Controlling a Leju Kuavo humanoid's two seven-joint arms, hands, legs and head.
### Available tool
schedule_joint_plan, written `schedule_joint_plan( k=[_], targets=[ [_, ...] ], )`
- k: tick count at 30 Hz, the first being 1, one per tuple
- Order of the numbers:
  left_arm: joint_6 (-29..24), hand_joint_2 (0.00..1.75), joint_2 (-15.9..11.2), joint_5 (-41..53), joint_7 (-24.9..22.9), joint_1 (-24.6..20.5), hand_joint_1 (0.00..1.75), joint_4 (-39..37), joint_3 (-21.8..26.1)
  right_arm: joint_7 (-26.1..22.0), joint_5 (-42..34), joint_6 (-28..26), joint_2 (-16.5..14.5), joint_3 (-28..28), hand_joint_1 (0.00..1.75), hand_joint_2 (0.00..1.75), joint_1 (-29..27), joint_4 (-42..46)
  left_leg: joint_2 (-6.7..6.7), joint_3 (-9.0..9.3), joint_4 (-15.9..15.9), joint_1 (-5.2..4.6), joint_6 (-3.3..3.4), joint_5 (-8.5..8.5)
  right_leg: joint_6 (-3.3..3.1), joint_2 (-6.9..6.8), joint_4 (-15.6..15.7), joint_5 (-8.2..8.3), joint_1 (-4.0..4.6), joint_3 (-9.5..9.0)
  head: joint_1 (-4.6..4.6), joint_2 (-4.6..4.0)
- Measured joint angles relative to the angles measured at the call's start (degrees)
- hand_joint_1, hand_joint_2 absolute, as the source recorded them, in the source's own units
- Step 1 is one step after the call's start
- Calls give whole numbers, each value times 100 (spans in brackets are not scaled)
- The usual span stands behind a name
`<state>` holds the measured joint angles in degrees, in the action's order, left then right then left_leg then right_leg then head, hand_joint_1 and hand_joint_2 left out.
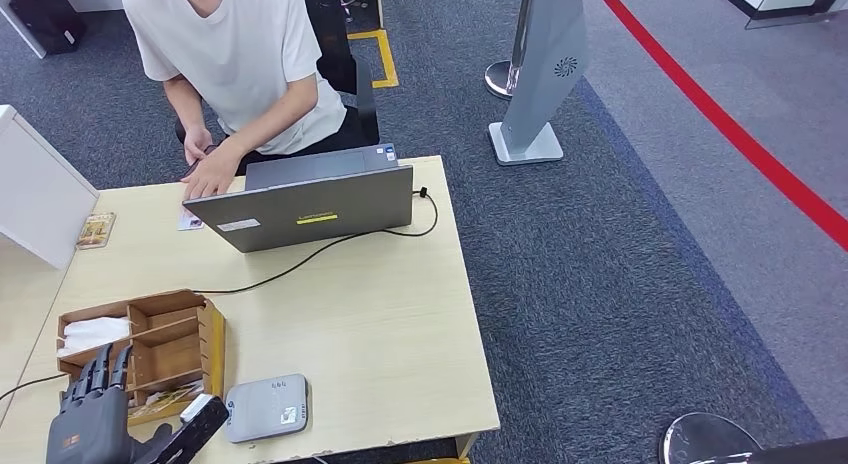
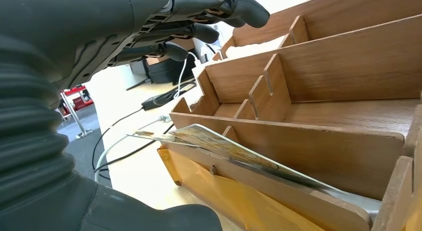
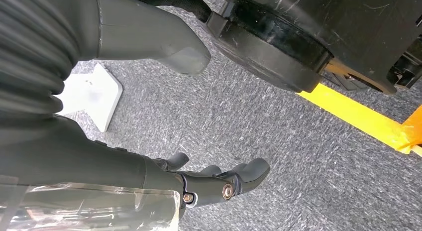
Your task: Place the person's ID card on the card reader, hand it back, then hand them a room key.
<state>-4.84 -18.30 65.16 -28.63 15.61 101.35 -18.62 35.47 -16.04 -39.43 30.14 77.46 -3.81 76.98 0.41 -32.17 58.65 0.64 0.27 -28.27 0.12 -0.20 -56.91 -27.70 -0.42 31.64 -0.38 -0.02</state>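
- Pale wooden table (image 1: 400, 324) on grey carpet, with a laptop (image 1: 310, 199) at the far side and a person (image 1: 240, 54) in a white shirt seated behind it.
- Lying flat just beside the laptop's left corner, at the person's hand (image 1: 212, 172): a small pale card (image 1: 189, 220), probably the ID card, too small to read.
- At the near edge: grey card reader (image 1: 267, 406), just right of a wooden organiser (image 1: 150, 339).
- Leaning out of the organiser's front slot: a patterned card (image 2: 224, 146), likely the room key.
- Left hand (image 1: 92, 416) hovering at the near-left corner by the organiser, fingers straight and spread, grasping nothing.
- Right hand (image 3: 124, 164) hanging low over the carpet, fingers loosely apart, likewise empty.
- Judged for handling: both cards light, thin, stiff and smooth, so prone to slipping from a loose pinch.
- Hard to lift flat off the tabletop; better slid to the table edge or taken from the person's fingers, then pinched by a short edge between thumb and fingers.
- Easier with the key: pinch the free corner sticking out of the slot and draw it along its own plane.
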Motion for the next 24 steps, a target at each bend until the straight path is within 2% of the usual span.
schedule_joint_plan(
  k=[4,24],
  targets=[
    [1,175,-13,-3,0,0,175,0,-7,9,0,0,0,0,0,175,3,0,0,0,0,0,0,0,0,0,0,0,0,0,0,0],
    [-122,175,-46,-39,120,-13,175,0,-61,-9,8,0,0,0,0,175,4,0,0,0,0,0,0,0,0,0,0,0,0,0,0,0]
  ],
)
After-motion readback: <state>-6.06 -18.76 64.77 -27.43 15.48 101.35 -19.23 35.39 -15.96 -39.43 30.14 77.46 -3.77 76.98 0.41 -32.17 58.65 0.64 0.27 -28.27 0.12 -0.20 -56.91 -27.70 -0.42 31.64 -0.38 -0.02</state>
